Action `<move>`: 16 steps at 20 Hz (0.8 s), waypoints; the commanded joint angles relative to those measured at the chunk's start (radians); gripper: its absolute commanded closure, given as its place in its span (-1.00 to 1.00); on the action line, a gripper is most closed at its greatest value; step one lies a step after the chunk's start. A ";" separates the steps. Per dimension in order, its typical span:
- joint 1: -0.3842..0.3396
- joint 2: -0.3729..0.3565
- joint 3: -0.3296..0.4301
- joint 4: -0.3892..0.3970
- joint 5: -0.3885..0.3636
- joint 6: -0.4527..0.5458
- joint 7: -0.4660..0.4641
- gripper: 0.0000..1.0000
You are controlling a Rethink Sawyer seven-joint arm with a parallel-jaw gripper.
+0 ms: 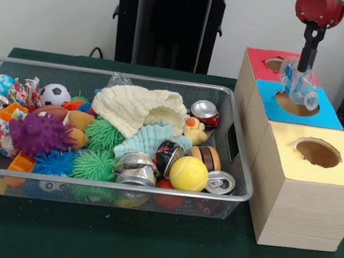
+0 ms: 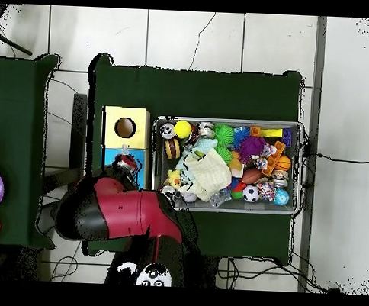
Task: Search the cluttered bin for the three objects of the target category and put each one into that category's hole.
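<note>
A crumpled clear plastic bottle hangs over the blue hole (image 1: 296,105), just above its rim, clamped between the closed jaws of the end effector (image 1: 305,65). The bottle is held by its upper end, probably so that its crinkled body can drop straight through the opening once let go. The arm (image 1: 319,10) comes down at a slight tilt over the blue hole, which keeps the load centred there and away from the red hole (image 1: 274,64) behind and the yellow hole (image 1: 317,152) in front.

The three boxes stand in a row on the green worktop (image 1: 142,247), just beside the bin (image 1: 236,170), so each carry from bin to hole is short. The bin is packed with balls, spiky toys, cans and a cream cloth (image 1: 138,108); a glint of clear plastic (image 1: 119,80) behind the cloth may be another target, though that is uncertain. In the overhead view the arm covers most of the blue box, leaving the yellow box clear.
</note>
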 commanded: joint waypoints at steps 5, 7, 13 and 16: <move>0.006 0.038 0.005 0.087 0.031 -0.055 0.303 -1.00; -0.001 0.038 0.013 0.087 0.035 -0.051 0.302 -1.00; 0.003 0.052 0.005 0.082 0.031 -0.049 0.297 -1.00; 0.002 0.048 0.000 0.087 0.027 -0.043 0.293 -1.00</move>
